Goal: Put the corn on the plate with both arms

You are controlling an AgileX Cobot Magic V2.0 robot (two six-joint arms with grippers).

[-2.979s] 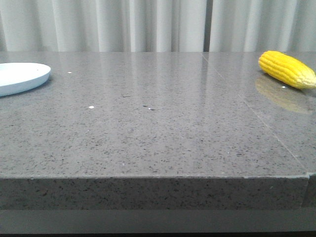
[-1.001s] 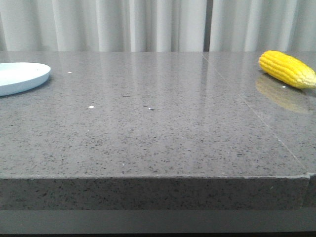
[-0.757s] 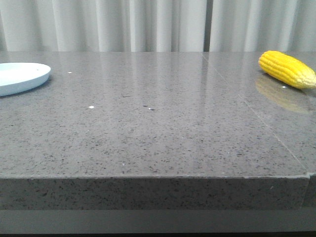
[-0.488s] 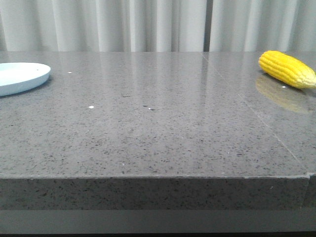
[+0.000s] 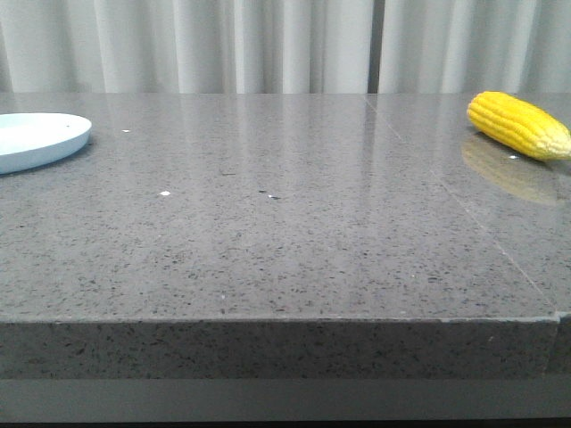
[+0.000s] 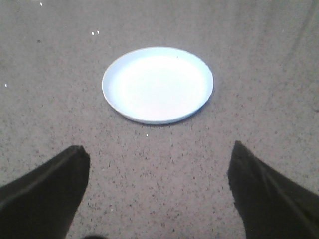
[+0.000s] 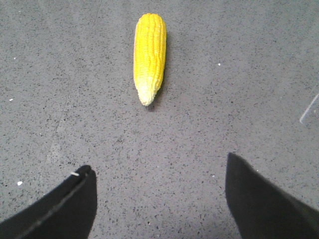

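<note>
Front view: grey speckled stone table (image 5: 285,232) before pale pleated curtains (image 5: 268,45). Corn (image 5: 519,125) at the far right of the tabletop, lying flat, paler tip toward the right edge, faint yellow reflection in the polished surface just in front. Plate (image 5: 40,140) at the far left edge, partly cut off by the frame, holding nothing. Corn and plate well apart, on opposite sides of the table; neither arm visible in this view.

Left wrist view: left gripper (image 6: 158,191) above bare tabletop, dark fingers (image 6: 45,196) spread wide, nothing between them. Plate (image 6: 117,99) ahead of the fingertips, whole, round, pale blue-white, low raised rim, tiny dark speck (image 6: 177,57) near the far inner edge. No contact between fingers and plate.

Right wrist view: right gripper (image 7: 157,194) likewise spread wide and holding nothing, fingers (image 7: 264,201) over bare stone. Corn (image 7: 149,56) ahead of the fingertips, lying lengthwise with tapered pale tip toward the gripper, clear of both fingers, resting on the table. A few small white flecks (image 7: 218,64) scattered on the surface nearby
</note>
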